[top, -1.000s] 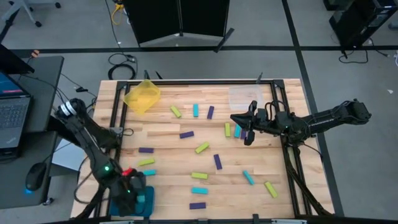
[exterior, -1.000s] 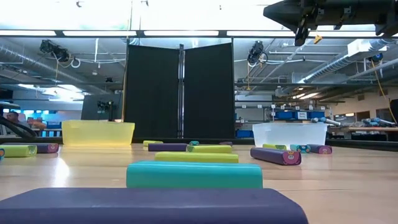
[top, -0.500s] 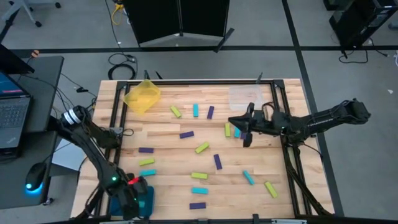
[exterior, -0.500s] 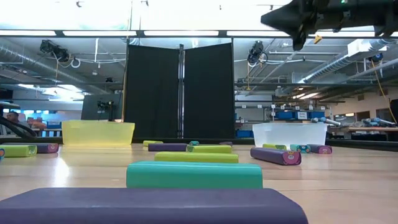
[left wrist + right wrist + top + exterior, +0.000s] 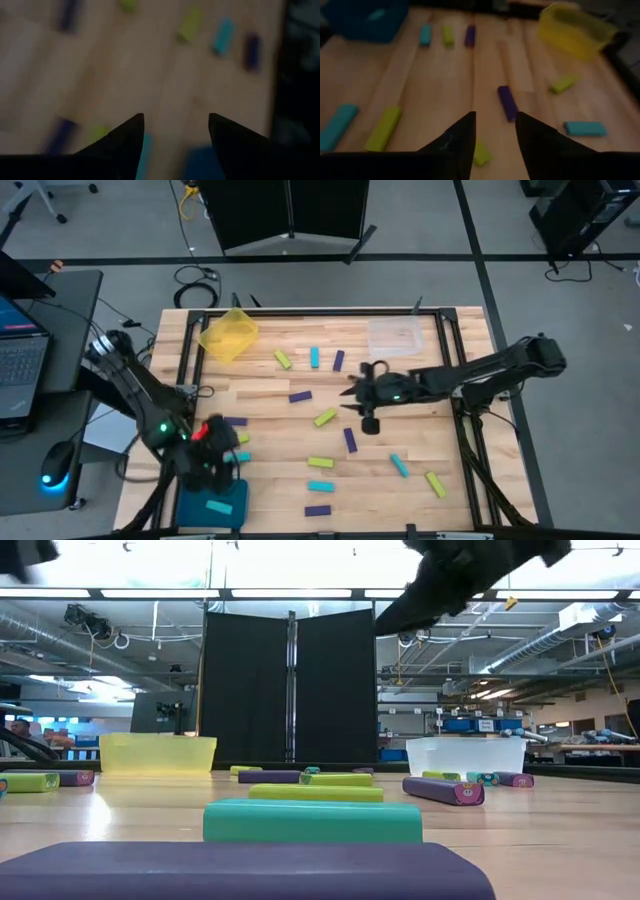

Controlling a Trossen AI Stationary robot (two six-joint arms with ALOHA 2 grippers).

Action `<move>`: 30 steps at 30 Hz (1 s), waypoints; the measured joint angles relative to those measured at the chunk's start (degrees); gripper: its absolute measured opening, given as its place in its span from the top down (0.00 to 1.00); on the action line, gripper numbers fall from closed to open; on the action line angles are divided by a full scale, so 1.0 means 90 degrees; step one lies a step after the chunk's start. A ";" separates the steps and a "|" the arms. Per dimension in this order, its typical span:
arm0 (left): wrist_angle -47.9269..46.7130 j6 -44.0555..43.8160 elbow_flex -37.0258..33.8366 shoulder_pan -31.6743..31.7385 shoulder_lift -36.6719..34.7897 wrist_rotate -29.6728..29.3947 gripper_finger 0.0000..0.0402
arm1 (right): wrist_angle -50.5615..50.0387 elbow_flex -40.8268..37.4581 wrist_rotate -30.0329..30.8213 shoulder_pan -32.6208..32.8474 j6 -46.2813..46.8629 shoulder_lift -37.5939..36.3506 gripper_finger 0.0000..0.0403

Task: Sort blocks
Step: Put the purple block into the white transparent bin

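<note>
Several yellow-green, cyan and dark purple blocks lie flat and scattered on the wooden table [image 5: 270, 385], among them a purple block [image 5: 300, 396] and a yellow-green block [image 5: 324, 418]. One cyan block [image 5: 218, 506] lies in the teal tray [image 5: 195, 510] at the near left corner. My left gripper [image 5: 222, 455] [image 5: 175, 117] hangs open above the table just beyond that tray, with nothing between its fingers. My right gripper [image 5: 352, 393] [image 5: 495, 115] reaches in from the right over the table's middle. It is open and empty, with a purple block [image 5: 508, 102] ahead of it.
A yellow tray [image 5: 228, 333] stands at the far left and a clear tray [image 5: 395, 335] at the far right. A black frame [image 5: 188, 370] runs around the table. A laptop [image 5: 20, 360] sits on a side desk to the left.
My left gripper has come up off the teal tray and moved toward the far edge; a cyan block now lies uncovered in the tray. My right gripper has moved toward the table's left edge, out over the middle, and tipped downward.
</note>
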 joint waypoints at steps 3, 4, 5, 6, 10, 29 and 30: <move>-0.0437 0.0134 0.0000 0.0357 -0.0282 -0.0623 0.45 | -0.0074 0.0314 -0.0279 -0.0096 -0.0193 0.0596 0.57; -0.0557 0.0205 0.0000 0.0485 -0.0346 -0.0741 0.46 | -0.0073 0.0397 -0.0354 -0.0137 -0.0243 0.0763 0.56; -0.0662 0.0301 0.0000 0.0630 -0.0400 -0.0801 0.46 | -0.0085 0.0475 -0.0426 -0.0187 -0.0295 0.0932 0.54; -0.0710 0.0418 0.0000 0.0780 -0.0443 -0.0835 0.46 | -0.0119 0.0563 -0.0504 -0.0234 -0.0340 0.1092 0.53; -0.0827 0.0777 0.0000 0.1396 -0.0544 -0.0976 0.46 | -0.0197 0.0870 -0.0767 -0.0413 -0.0512 0.1651 0.50; -0.1063 0.1628 -0.0002 0.2473 -0.2641 -0.2657 0.46 | -0.1734 0.5320 -0.0633 -0.2136 0.0602 0.4752 0.46; -0.1078 0.1629 -0.0002 0.2473 -0.2727 -0.2723 0.46 | -0.1855 0.5570 -0.0598 -0.2187 0.0664 0.4944 0.46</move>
